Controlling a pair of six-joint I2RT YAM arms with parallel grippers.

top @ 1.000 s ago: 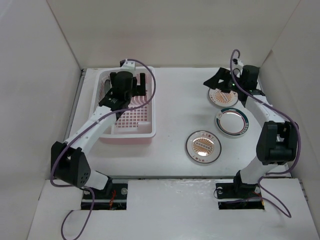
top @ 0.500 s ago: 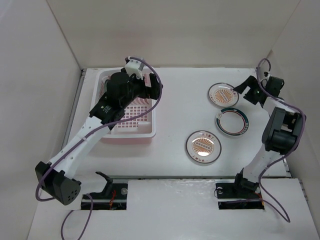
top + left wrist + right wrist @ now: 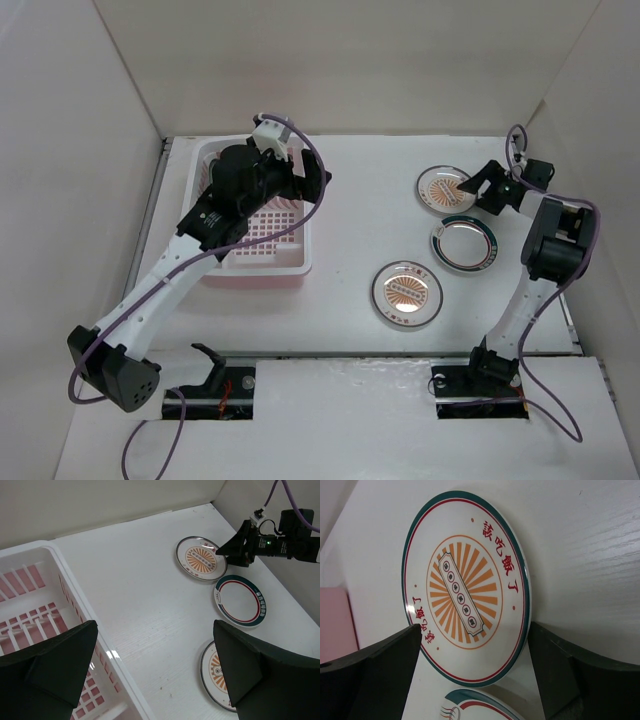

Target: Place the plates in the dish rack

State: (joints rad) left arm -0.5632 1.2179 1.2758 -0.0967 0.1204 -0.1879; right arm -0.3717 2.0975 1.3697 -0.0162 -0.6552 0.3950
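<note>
The pale pink-white dish rack (image 3: 268, 262) stands at the left; a plate's edge shows in it, left of my left arm. My left gripper (image 3: 305, 180) hovers open and empty over its far right corner; in the left wrist view (image 3: 155, 630) its jaws stand wide apart. Three plates lie at the right: a far orange sunburst plate (image 3: 440, 190), a pale plate with a green and red rim (image 3: 463, 243), and a near orange sunburst plate (image 3: 405, 293). My right gripper (image 3: 470, 188) is open, its fingers either side of the far sunburst plate's edge (image 3: 465, 587).
White walls close in the table at the back and both sides. The rack (image 3: 30, 595) fills the left of the left wrist view, where all three plates (image 3: 201, 558) (image 3: 241, 600) (image 3: 214, 667) show. The rimmed plate's edge (image 3: 480, 705) lies just beside the right fingers.
My left arm rose and reached right across the rack's far corner. My right gripper moved to the right, then came slightly back left to the far sunburst plate's edge.
</note>
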